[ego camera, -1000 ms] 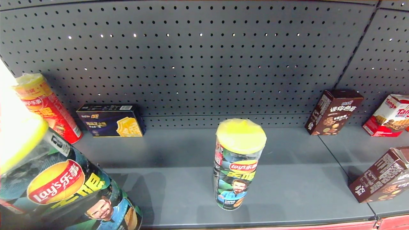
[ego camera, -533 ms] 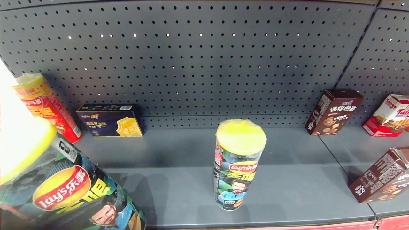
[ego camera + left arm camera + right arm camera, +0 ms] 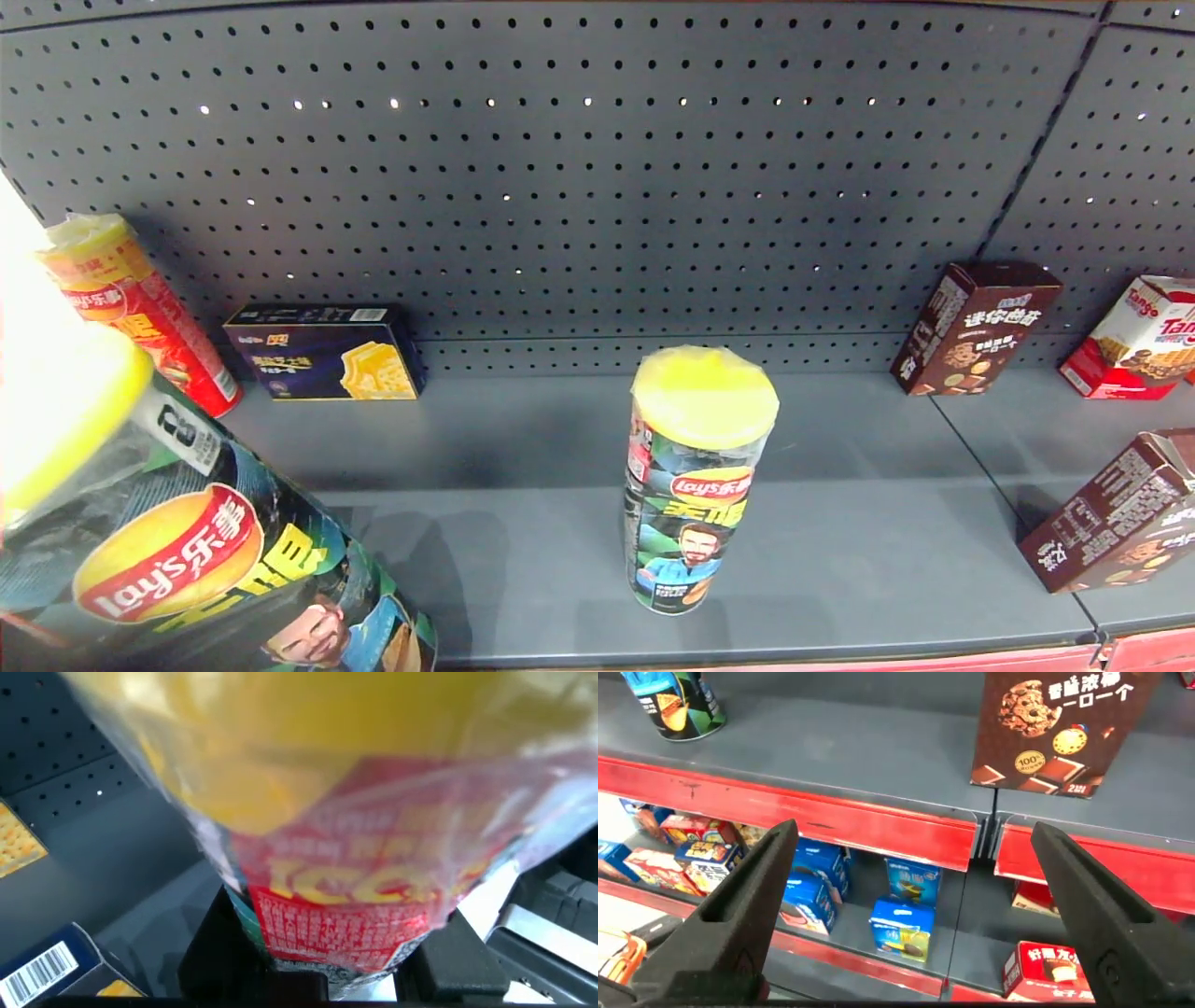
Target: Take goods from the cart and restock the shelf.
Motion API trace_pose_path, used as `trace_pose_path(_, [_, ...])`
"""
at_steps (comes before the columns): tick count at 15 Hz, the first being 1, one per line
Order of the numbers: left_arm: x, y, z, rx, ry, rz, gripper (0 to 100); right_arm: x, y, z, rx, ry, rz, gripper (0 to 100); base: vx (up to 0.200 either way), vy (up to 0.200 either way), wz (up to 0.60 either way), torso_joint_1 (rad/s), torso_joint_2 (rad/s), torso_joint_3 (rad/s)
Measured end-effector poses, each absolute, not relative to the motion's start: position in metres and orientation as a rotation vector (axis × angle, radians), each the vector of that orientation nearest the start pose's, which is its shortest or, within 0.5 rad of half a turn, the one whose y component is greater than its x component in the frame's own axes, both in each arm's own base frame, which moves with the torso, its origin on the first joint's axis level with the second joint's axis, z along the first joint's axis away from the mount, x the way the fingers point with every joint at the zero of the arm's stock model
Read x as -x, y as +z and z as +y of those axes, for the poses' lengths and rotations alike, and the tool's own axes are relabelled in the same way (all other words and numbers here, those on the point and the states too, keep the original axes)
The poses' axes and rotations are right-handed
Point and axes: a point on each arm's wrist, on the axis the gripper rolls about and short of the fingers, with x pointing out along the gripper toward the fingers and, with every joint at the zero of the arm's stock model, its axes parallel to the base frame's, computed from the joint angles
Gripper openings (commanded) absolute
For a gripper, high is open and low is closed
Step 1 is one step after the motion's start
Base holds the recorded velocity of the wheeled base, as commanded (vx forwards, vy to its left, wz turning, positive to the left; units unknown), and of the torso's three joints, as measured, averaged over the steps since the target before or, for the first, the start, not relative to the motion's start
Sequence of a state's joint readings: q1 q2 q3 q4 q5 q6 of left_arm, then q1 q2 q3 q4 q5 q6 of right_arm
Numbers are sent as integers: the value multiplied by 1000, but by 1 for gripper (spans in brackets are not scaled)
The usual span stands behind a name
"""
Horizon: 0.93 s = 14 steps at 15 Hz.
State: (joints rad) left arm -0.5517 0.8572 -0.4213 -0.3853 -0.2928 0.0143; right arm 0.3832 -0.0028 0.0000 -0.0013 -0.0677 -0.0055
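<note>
Head view: a grey shelf (image 3: 523, 448) with a perforated back panel (image 3: 560, 187). The held chip can (image 3: 187, 541), yellow-lidded, sits at lower left, close to the camera. In the left wrist view, the left gripper (image 3: 332, 971) is clamped on it, with a black finger on either side. A second chip can (image 3: 695, 485) stands upright mid-shelf, well apart from the rest. The right gripper (image 3: 920, 933), fingers spread wide and holding nothing, hangs before the red front edge (image 3: 831, 803). Along the back stand a red can (image 3: 140, 317), a dark blue box (image 3: 322, 352) and a brown box (image 3: 976, 327).
</note>
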Motion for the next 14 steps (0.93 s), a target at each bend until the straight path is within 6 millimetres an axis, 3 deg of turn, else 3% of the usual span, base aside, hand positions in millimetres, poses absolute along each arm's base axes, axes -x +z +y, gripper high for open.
trace_pose_path(4, [-94,232,-65,-17,-849,57,0,21,76,-10,5,316,-4,100,0,0,0,0,0,0])
trace_pose_path(11, [-161,248,-99,-87,-864,127,0,21,76,-10,5,316,-4,100,0,0,0,0,0,0])
trace_pose_path(14, [-194,244,-112,-147,-878,149,0,21,76,-10,5,316,-4,100,0,0,0,0,0,0])
